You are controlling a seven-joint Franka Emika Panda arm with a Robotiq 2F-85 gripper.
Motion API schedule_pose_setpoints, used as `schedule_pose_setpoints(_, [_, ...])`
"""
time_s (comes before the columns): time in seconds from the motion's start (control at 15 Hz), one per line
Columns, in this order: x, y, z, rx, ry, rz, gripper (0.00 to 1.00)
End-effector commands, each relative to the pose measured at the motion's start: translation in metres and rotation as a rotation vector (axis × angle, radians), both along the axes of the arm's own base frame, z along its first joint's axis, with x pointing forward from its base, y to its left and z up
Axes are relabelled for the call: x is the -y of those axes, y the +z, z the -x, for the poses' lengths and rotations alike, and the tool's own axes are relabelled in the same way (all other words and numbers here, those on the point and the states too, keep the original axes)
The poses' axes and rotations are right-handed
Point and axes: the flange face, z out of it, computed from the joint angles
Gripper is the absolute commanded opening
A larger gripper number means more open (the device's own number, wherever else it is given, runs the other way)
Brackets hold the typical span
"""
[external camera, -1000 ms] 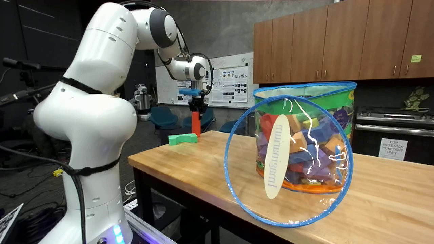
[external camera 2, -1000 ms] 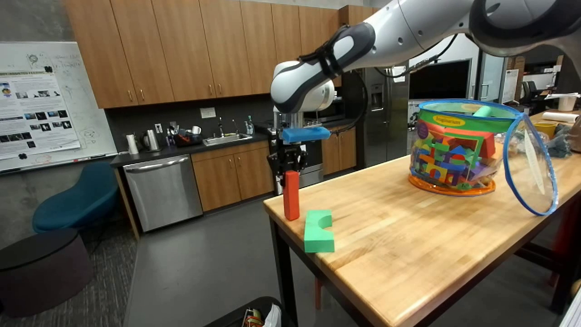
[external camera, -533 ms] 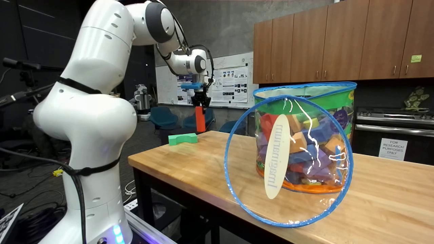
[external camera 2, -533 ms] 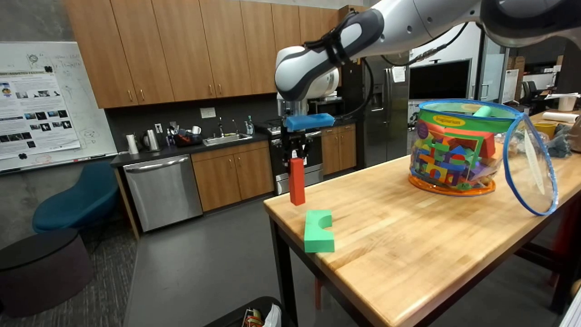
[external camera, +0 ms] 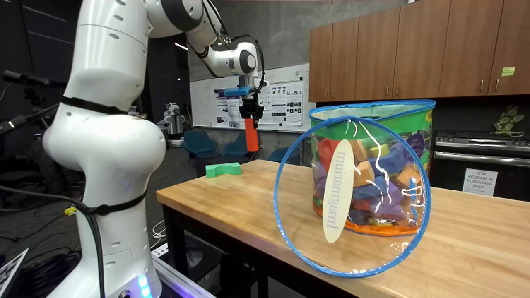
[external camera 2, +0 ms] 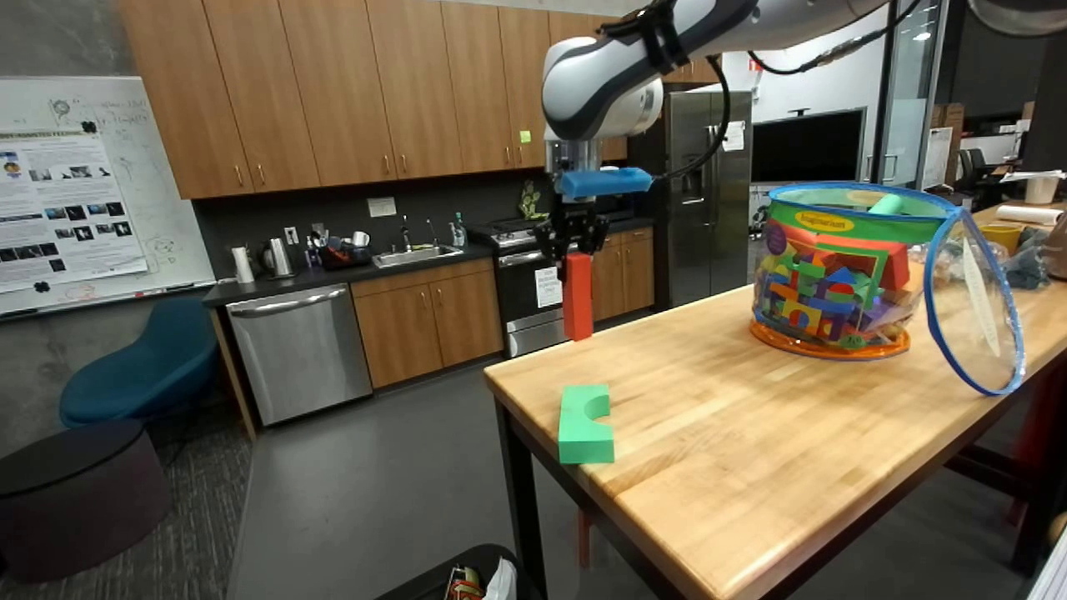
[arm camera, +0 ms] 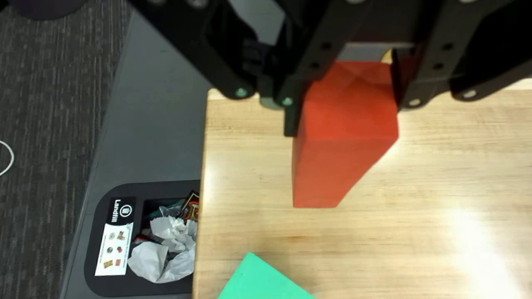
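We hold a red block [arm camera: 332, 166] in our pincer [arm camera: 346, 109] above the counter [arm camera: 415, 245]; a green block [arm camera: 259, 281] and landfill bin [arm camera: 143, 191] show below.

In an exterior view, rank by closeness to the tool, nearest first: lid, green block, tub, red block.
1. Red block, held in the tool.
2. Green block, lower, on the table near its edge.
3. Tub, farther along the table.
4. Lid, open, on the tub's side away from the tool.
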Motion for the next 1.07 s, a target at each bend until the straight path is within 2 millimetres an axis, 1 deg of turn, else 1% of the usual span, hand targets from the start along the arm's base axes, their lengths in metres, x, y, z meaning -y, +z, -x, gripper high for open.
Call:
schedule_pose_setpoints(0.0, [0.036,0.02,0.039,0.043,-0.03,0.01,0.16])
schedule_pose_setpoints(0.6, [0.128,0.046,0.12,0.221,-0.154,0.003,0.16])
schedule_pose_setpoints(0.73, [0.149,0.053,0.138,0.271,-0.182,0.007,0.16])
schedule_pose_setpoints(1.0, [0.192,0.074,0.173,0.337,-0.25,0.019,0.16])
